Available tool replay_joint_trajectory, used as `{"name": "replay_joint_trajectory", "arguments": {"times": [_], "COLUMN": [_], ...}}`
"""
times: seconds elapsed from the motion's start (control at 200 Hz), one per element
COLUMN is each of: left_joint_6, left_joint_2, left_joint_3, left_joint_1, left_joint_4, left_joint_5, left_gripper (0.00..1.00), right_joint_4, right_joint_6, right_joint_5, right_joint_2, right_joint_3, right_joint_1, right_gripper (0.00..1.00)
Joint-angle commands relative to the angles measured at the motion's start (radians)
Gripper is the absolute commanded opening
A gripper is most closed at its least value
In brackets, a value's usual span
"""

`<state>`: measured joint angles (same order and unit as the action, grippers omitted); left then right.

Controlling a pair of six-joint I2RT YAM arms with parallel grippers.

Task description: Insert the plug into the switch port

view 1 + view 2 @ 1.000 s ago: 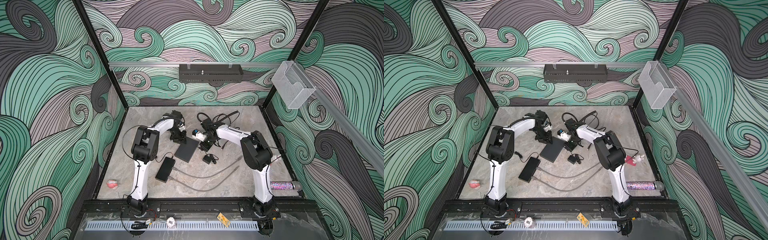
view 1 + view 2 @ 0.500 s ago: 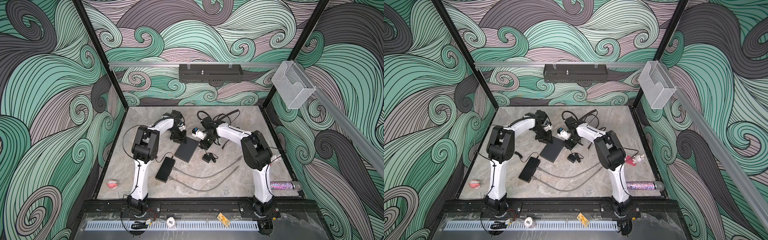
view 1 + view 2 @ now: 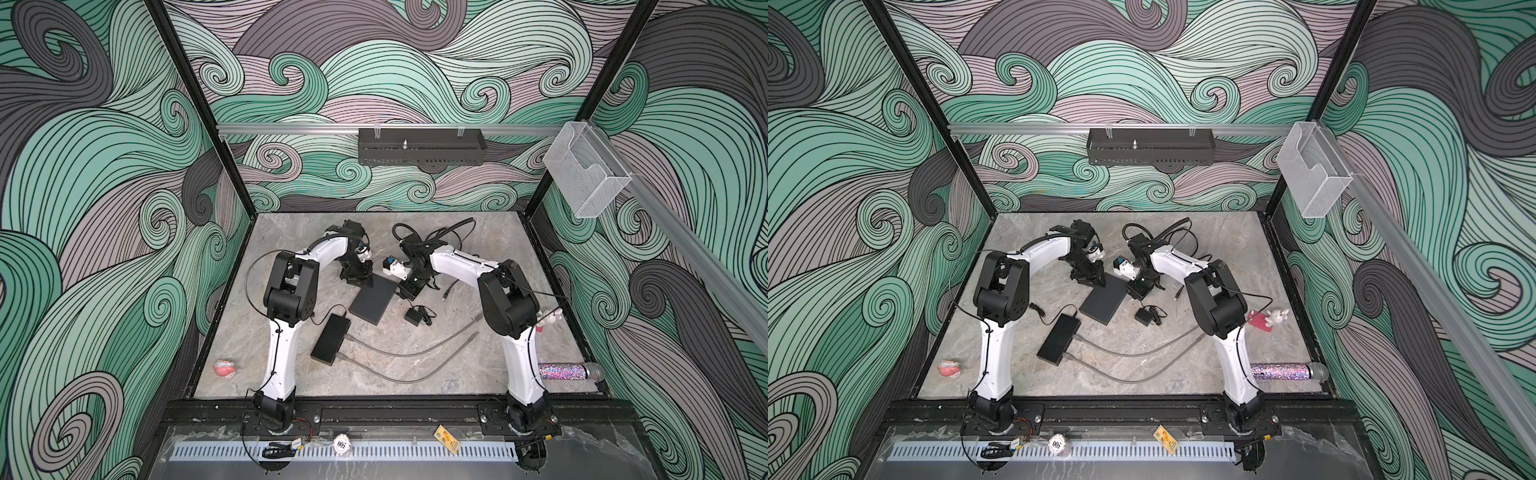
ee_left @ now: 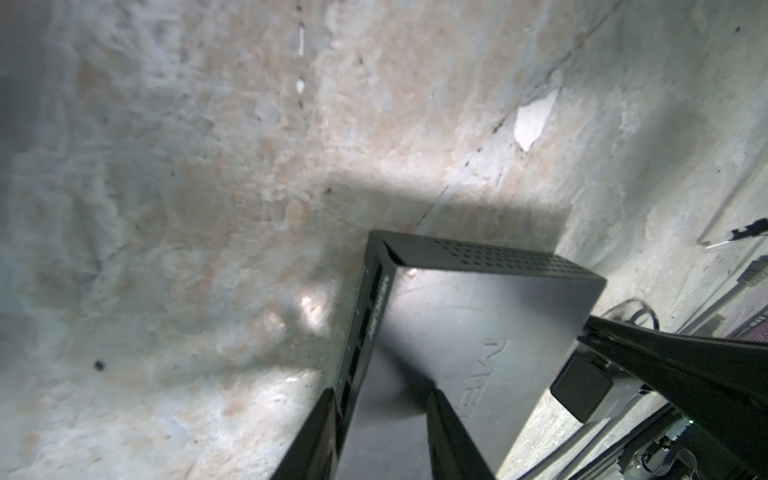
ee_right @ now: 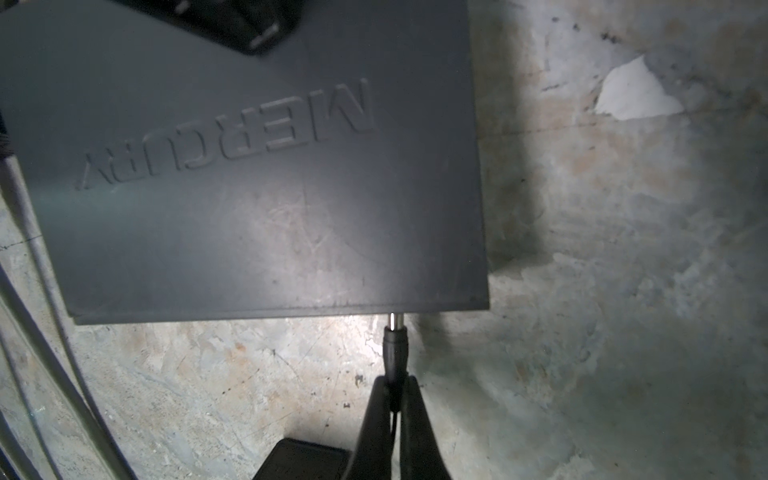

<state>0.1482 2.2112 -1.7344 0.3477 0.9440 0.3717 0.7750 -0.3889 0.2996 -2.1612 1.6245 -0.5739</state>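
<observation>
Right gripper (image 5: 395,384) was clenched tight on the barrel plug (image 5: 395,349), and from my station I saw both fingertips pinching the black collar, with its thin lead running back between them. The plug pointed straight at the side edge of the Mercury switch (image 5: 249,187). Its silver tip met that edge, and a short length of bare metal showed between collar and casing. The socket itself sat under the lip of the lid, so I could not tell how far the tip had gone in.

On my other feed the left gripper (image 4: 380,395) held the same switch at one corner, jaws part-way apart. One finger lay against the face with the row of ports and the other rested on the lid beside the raised lettering.

In both top views the switch lay flat near the middle of the marble table (image 3: 457,374), between the two grippers. The small power adapter (image 3: 415,316) sat just beside it on the right arm's side. Nearer the arm bases lay a second black box (image 3: 330,345) with two grey cables (image 3: 399,353) plugged into it.
</observation>
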Motion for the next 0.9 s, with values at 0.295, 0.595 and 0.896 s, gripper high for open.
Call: {"name": "replay_joint_trajectory", "arguments": {"times": [0.295,0.595,0.896], "left_joint_6": [-0.025,-0.033,-0.044], "left_joint_2": [0.054,0.064,0.071], "left_joint_3": [-0.03,-0.029,-0.042], "left_joint_1": [0.011,0.016,0.016], "left_joint_4": [0.047,0.061,0.068], "left_joint_5": [0.01,-0.02,-0.034], "left_gripper": [0.36,0.36,0.36], "right_joint_4": [-0.148,-0.249,-0.318], "right_joint_6": [0.044,0.078,0.075], "right_joint_5": [0.063,0.044,0.055], "right_joint_2": [0.046,0.072,0.116], "right_joint_3": [-0.087,-0.151,-0.226], "right_joint_1": [-0.007,-0.006,0.009], "right_gripper": [0.0,0.0,0.0]}}
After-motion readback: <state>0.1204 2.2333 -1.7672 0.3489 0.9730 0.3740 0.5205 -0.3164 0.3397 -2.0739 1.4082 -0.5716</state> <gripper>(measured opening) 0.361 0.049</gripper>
